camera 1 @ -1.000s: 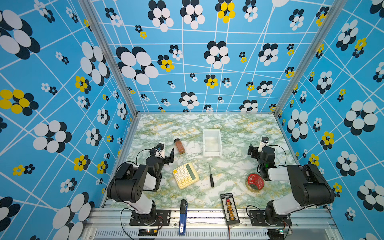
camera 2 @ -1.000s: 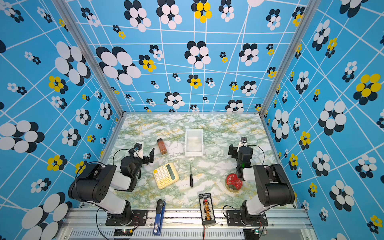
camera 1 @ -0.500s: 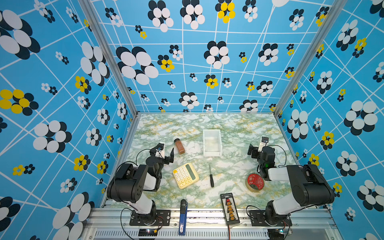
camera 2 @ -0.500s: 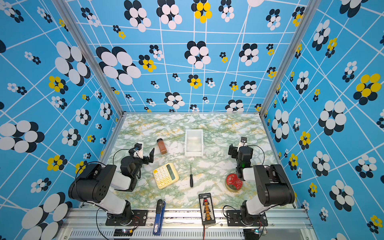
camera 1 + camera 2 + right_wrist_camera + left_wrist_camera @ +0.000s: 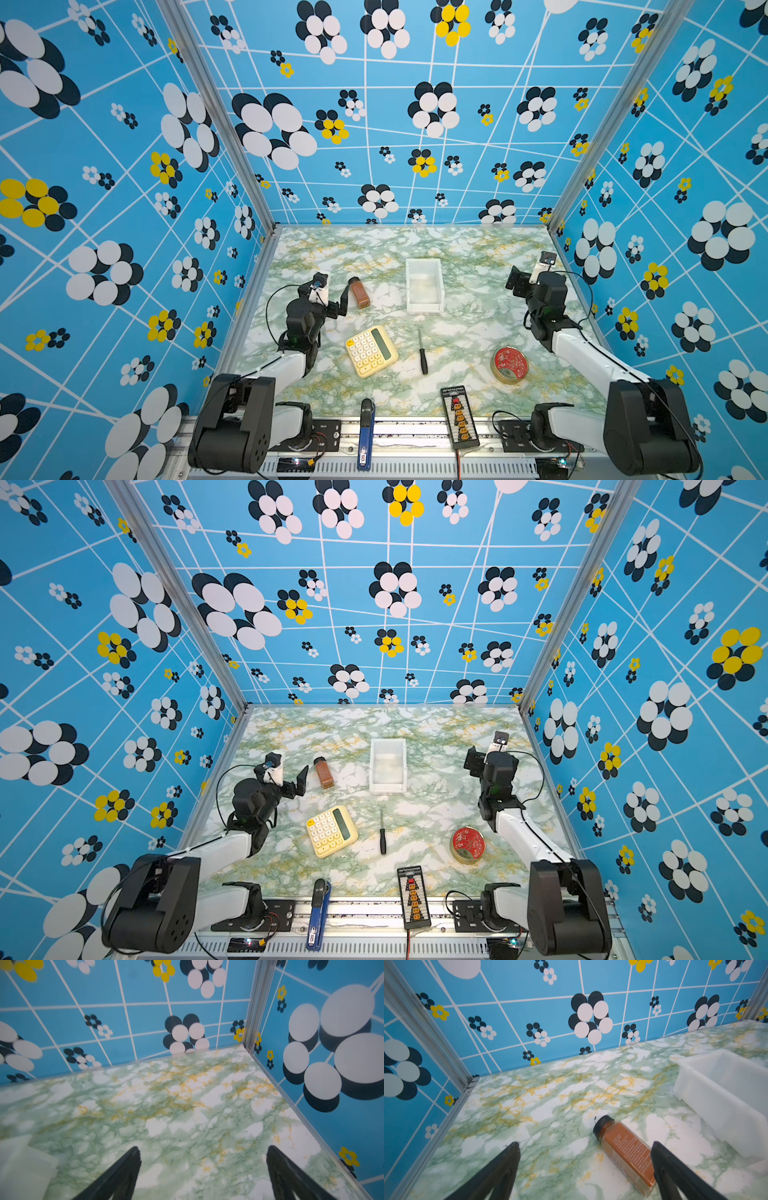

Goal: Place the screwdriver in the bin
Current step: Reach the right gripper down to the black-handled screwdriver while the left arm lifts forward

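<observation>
Green-veined marble counter [image 5: 478, 266] floored the booth, and I read it from the front rail backward. Nearest me, a blue-and-black implement [image 5: 365, 432] and a black board with orange connectors [image 5: 459, 417] lay across the rail. Both arms rose from bases there. The left arm [image 5: 291, 365] and the right arm [image 5: 582, 357] each reached low along its own side of the counter, wrist bent up and pointing toward the back wall.

Between them lay a yellow calculator [image 5: 371, 351], the screwdriver [image 5: 422, 356] and a red-lidded tin [image 5: 510, 365]. The screwdriver lay flat on the counter with its handle toward me. Its shaft aimed at the bin [image 5: 424, 286], which sat apart from it, farther back at mid-counter.

Farther on, the left tool [image 5: 585, 1145] had its fingers spread wide and held nothing. A brown spice jar [image 5: 625, 1153] lay on its side close beside one finger; I could not tell whether they touched. The right tool [image 5: 204, 1148] was likewise spread wide over bare counter, gripping nothing. Behind everything rose blue walls [image 5: 374, 124] printed with white, black and yellow flowers.
</observation>
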